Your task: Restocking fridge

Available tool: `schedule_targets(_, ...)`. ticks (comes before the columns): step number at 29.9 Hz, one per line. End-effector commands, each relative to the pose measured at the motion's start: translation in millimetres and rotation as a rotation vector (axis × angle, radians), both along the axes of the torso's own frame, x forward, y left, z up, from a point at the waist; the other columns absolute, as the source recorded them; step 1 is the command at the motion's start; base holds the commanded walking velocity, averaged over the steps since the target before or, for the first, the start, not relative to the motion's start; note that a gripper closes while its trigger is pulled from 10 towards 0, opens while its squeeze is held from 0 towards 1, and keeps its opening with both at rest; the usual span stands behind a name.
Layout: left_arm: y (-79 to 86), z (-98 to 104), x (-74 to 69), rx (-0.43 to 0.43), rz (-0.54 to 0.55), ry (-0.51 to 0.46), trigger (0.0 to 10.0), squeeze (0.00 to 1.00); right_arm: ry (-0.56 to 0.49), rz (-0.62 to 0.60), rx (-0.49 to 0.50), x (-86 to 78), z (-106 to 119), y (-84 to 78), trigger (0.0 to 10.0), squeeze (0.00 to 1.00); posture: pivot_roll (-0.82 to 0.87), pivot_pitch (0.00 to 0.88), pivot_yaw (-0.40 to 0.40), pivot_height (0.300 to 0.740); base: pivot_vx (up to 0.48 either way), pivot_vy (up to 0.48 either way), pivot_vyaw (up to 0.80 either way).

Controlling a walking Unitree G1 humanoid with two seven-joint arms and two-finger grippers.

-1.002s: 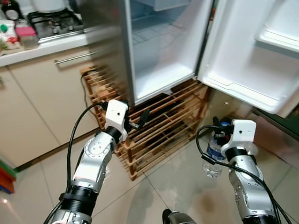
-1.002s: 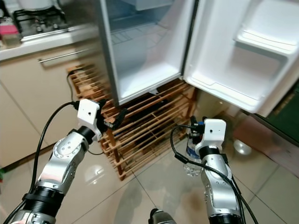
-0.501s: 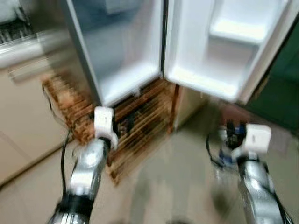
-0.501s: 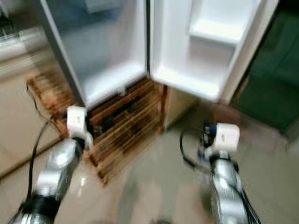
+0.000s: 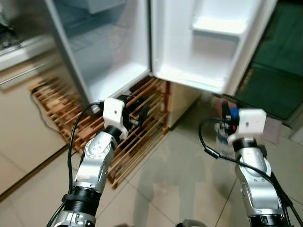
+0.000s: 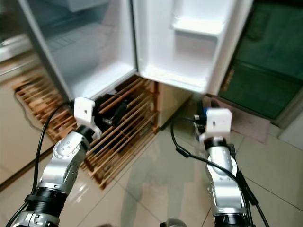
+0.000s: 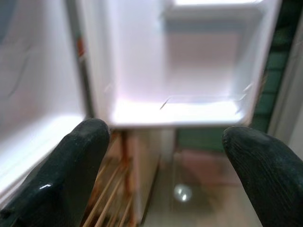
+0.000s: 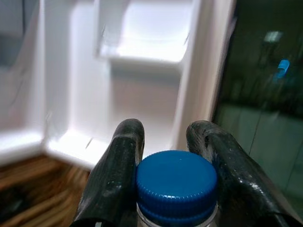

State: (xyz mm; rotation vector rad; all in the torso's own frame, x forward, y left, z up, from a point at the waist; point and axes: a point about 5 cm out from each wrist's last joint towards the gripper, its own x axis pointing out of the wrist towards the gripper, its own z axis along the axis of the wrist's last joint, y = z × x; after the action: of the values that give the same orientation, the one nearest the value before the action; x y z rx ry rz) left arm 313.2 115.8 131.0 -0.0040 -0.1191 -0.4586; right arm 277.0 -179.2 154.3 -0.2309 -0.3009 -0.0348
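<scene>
Counts: 1 fridge, 1 fridge door open on the right. Door has 2 shelves: 1 upper door bin far, 1 lower door ledge nearer. 1 wooden rack under the fridge, slatted tiers, can't count them reliably. 1 water bottle with 1 blue cap. 2 grippers: left gripper and right gripper, 2 black fingers each. 1 counter far left, blurred. 1 tiled floor.

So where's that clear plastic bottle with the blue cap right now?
The clear plastic bottle with the blue cap is clamped in the right gripper, on the robot's right, low over the tiled floor before the open white fridge door.
</scene>
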Motion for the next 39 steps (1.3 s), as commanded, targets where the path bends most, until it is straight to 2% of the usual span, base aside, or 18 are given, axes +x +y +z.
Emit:
schedule_targets(1, -1.8, 2.4, 1.1, 0.012, -0.012, -0.013, 10.0, 0.0, -0.062, 0.0, -0.029, 3.3, 15.5, -0.2, 10.0, 0.0, -0.14, 0.0, 0.042, 0.724, 0.465, 0.0, 0.0)
schedule_targets(9, -5.0, 0.2, 1.1, 0.015, -0.028, -0.003, 10.0, 0.0, -0.131, 0.024, -0.04, 12.7, 38.5, 8.1, 10.0, 0.0, -0.14, 0.0, 0.052, 0.724, 0.465, 0.0, 0.0)
schedule_targets(14, -3.6, 0.3, 2.0, -0.02, -0.023, 0.008, 10.0, 0.0, -0.158, 0.088, -0.027, 14.5, 50.2, 18.5, 10.0, 0.0, -0.13, 0.0, 0.052, 0.724, 0.355, 0.223, 0.0)
schedule_targets(19, -2.0, -0.2, 1.7, -0.045, -0.007, 0.011, 10.0, 0.0, -0.113, 0.278, 0.064, 17.3, 54.9, 48.4, 10.0, 0.0, -0.13, 0.0, 0.047, 0.724, 0.0, 0.36, 0.0)
schedule_targets(20, -2.0, -0.2, 1.7, -0.045, -0.007, 0.011, 10.0, 0.0, -0.113, 0.278, 0.064, 17.3, 54.9, 48.4, 10.0, 0.0, -0.13, 0.0, 0.047, 0.724, 0.0, 0.0, 0.0)
schedule_targets(21, -2.7, 0.0, 1.7, -0.048, -0.005, 0.008, 10.0, 0.0, -0.096, 0.357, 0.104, 17.6, 57.6, 60.4, 10.0, 0.0, -0.13, 0.0, 0.045, 0.724, 0.0, 0.0, 0.0)
schedule_targets(25, -3.2, -0.9, 1.4, -0.039, -0.001, 0.008, 10.0, 0.0, -0.067, 0.444, 0.142, 17.6, 60.8, 72.7, 10.0, 0.0, -0.12, 0.0, 0.042, 0.724, 0.0, 0.0, 0.0)
schedule_targets(28, -2.8, -2.7, 1.0, -0.033, 0.003, 0.016, 10.0, 0.0, -0.049, 0.47, 0.156, 18.9, 61.9, 73.7, 10.0, 0.0, -0.12, 0.0, 0.042, 0.724, 0.0, 0.0, 0.0)
schedule_targets(31, -4.1, -6.3, 1.8, 0.003, 0.012, 0.03, 10.0, 0.0, -0.056, 0.407, 0.095, 28.5, 62.9, 66.2, 10.0, 0.0, -0.11, 0.0, 0.042, 0.724, 0.0, 0.0, 0.0)
schedule_targets(33, -6.5, -4.0, 0.7, -0.012, -0.009, 0.018, 10.0, 0.0, -0.09, 0.271, -0.016, 39.3, 65.4, 52.9, 10.0, 0.0, -0.11, 0.0, 0.043, 0.724, 0.0, 0.0, 0.0)
schedule_targets(35, -8.0, -1.2, -0.6, -0.032, -0.028, 0.006, 10.0, 0.0, -0.123, 0.182, -0.085, 45.8, 69.9, 43.2, 10.0, 0.0, -0.1, 0.0, 0.045, 0.724, 0.0, 0.0, 0.0)
schedule_targets(39, -7.9, 0.1, -2.1, -0.024, -0.034, -0.008, 10.0, 0.0, -0.189, 0.162, -0.158, 50.8, 82.6, 41.4, 10.0, 0.0, -0.11, 0.0, 0.045, 0.724, 0.425, 0.0, 0.0)
